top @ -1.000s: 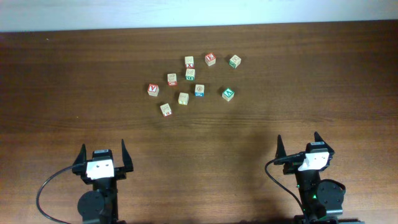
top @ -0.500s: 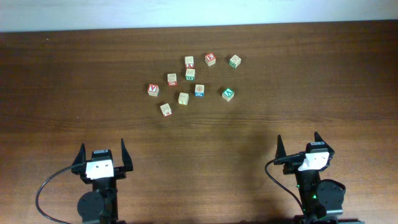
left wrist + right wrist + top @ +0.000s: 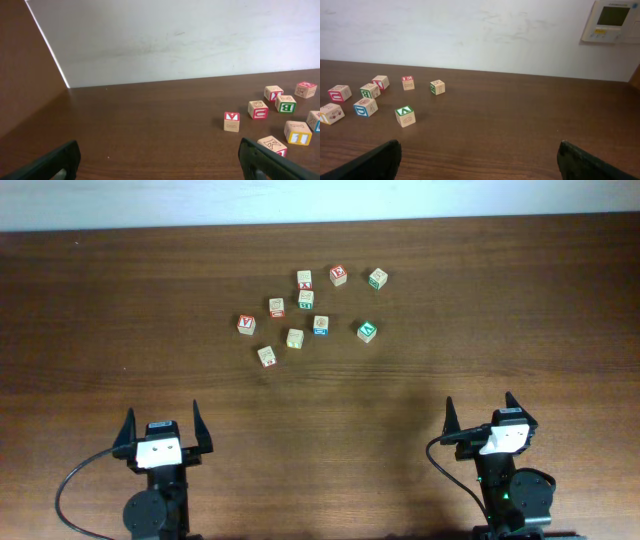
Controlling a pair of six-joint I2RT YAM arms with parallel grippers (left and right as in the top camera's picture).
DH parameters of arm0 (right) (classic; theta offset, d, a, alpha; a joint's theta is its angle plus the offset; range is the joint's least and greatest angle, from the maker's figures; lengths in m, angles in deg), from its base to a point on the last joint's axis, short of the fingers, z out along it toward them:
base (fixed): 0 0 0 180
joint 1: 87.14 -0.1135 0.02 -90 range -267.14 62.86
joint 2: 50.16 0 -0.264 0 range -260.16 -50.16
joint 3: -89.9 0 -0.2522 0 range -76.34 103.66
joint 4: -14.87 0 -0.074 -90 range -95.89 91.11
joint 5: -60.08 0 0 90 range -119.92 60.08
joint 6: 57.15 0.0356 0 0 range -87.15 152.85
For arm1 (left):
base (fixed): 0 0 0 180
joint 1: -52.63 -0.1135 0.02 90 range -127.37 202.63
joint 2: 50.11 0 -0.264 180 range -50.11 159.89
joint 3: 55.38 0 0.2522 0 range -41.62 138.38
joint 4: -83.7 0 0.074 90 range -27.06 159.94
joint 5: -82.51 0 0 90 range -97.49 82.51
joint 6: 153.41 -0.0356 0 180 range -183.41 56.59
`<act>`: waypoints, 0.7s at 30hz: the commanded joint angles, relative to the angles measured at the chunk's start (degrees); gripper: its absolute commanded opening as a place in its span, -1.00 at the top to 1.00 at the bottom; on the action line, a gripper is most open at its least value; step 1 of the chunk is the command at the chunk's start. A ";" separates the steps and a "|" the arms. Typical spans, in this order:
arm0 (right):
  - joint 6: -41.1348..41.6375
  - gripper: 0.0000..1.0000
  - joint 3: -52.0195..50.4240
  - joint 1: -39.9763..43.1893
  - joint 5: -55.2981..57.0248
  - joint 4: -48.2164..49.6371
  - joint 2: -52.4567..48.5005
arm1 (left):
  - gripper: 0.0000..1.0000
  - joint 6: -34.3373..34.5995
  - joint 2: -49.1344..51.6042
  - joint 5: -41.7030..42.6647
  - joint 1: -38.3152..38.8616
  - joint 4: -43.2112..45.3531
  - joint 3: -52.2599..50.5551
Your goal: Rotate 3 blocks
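Dark wooden table (image 3: pixel 120 330), loose cluster of small letter cubes (image 3: pixel 306 300) toward far edge.

blocks (image 3: pixel 306 300): clustered on table (image 3: pixel 500 300), far centre | left pincer (image 3: pixel 162 412): near-left | right pincer (image 3: pixel 479 402): near-right

10 wooden cubes (image 3: pixel 306 300) are lying here: 1 green-faced cube (image 3: pixel 367 331), 1 blue-marked cube (image 3: pixel 320 325), 1 yellow-marked cube (image 3: pixel 295 338), 2 green-edged cubes (image 3: pixel 377 278) and, it seems, 5 red-marked cubes (image 3: pixel 338 275). 2 grippers are showing: left gripper (image 3: pixel 162 415), right gripper (image 3: pixel 480 405).
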 commanded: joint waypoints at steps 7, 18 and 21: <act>0.02 -0.97 0.61 -0.44 1.11 0.26 0.17 | -0.98 -0.48 -0.50 1.53 -0.26 0.02 0.66; 0.02 -0.97 1.27 -0.44 1.11 0.35 0.17 | -0.98 -0.50 -0.50 2.34 -0.26 0.00 1.49; 0.02 -0.97 1.57 -0.44 1.14 0.33 0.17 | -0.98 -0.48 -0.50 2.34 -0.26 0.02 1.49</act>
